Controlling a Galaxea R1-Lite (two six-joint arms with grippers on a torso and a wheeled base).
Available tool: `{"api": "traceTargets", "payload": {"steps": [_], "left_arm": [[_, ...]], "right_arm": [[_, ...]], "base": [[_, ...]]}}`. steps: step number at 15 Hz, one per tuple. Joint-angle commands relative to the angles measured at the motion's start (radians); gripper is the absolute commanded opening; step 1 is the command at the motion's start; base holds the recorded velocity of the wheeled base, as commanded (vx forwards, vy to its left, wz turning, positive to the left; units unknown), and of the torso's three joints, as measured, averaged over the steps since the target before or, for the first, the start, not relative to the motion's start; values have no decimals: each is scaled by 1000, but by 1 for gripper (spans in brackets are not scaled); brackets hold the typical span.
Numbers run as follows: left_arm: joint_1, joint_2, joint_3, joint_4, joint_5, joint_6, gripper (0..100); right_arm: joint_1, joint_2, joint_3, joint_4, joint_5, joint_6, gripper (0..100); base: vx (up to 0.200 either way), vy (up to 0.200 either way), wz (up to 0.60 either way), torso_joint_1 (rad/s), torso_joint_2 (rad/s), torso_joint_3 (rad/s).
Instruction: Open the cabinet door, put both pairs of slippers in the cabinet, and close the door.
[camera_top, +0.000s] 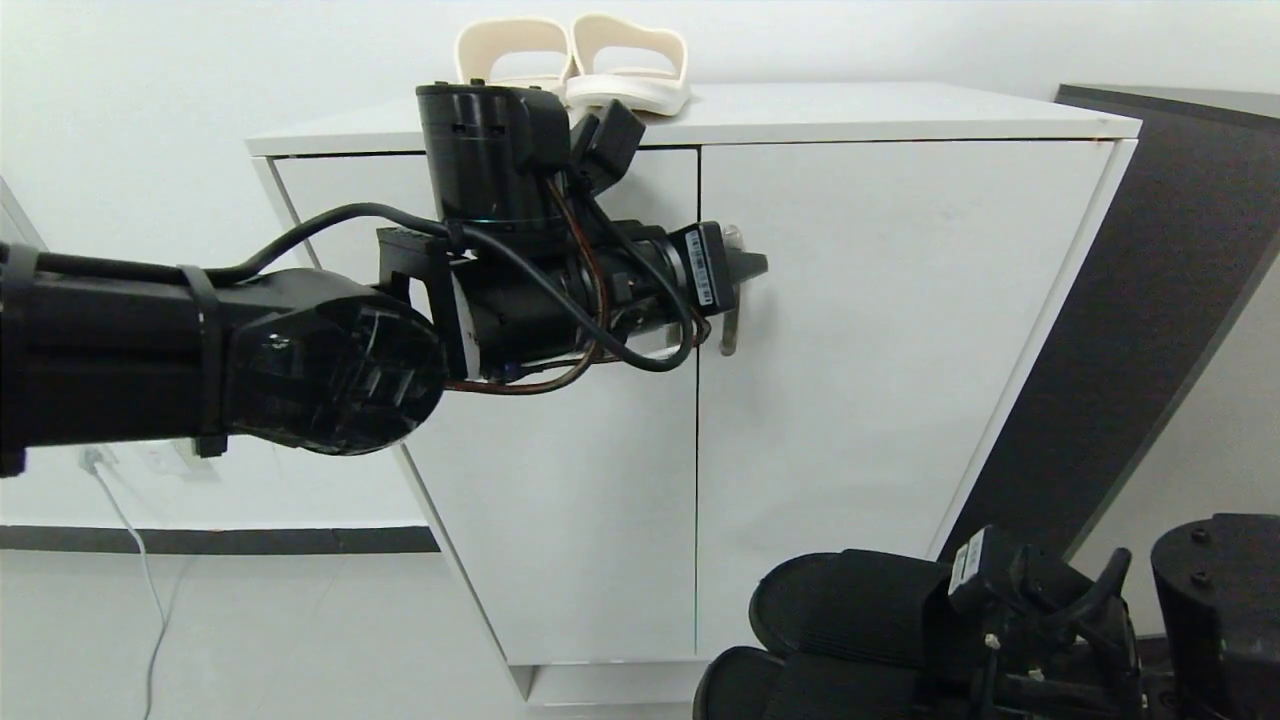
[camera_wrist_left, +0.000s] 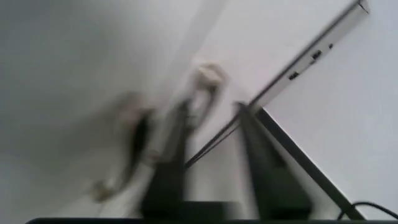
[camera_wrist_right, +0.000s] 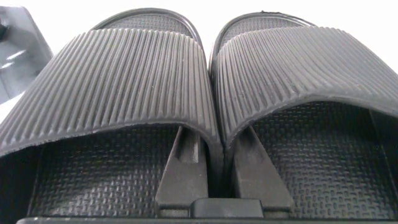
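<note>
White two-door cabinet (camera_top: 900, 110), both doors shut; two pairs of slippers, both outside it.
Cream slippers (camera_top: 575, 60): side by side on the cabinet top, toward its far left. Black slippers (camera_top: 850, 600): low at near right, in front of the right door (camera_top: 880, 380), held by the right claw (camera_wrist_right: 214, 149), one finger inside each shoe, pinching their adjoining inner walls together. Left claw (camera_top: 748, 265): at the metal handle (camera_top: 728, 335) beside the centre seam, fingers spread; whether they touch the handle cannot be told.
</note>
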Motion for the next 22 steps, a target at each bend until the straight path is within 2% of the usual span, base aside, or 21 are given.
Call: {"api": "traceTargets", "payload": {"steps": [1,4,8,10,17,19,22], "left_arm": [[-9,-20,17,-4,-8,-1,0],[-41,-61,56,-4,-9,-1,0],[-103,-143,137,-2,-12,-1,0],[-122,-181,175,-2,-11,-1,0],[-122,-364,347,-2,-8,7,0],[-104,-370,353,-4,-9,5,0],[-46,-313,323,-10,-34,-1,0]], "right_arm": [[1,-2,12,0,22,0,0],[6,-13,35,1,55,-16,0],[9,-72,84,6,155,-83,0],[12,-72,86,6,155,-85,0],[13,-72,95,6,154,-88,0],[15,-72,96,6,154,-108,0],[16,-72,101,6,154,-115,0]], "base": [[0,0,0,0,0,0],[0,0,0,0,0,0],[0,0,0,0,0,0],[0,0,0,0,0,0],[0,0,0,0,0,0],[0,0,0,0,0,0],[0,0,0,0,0,0]]}}
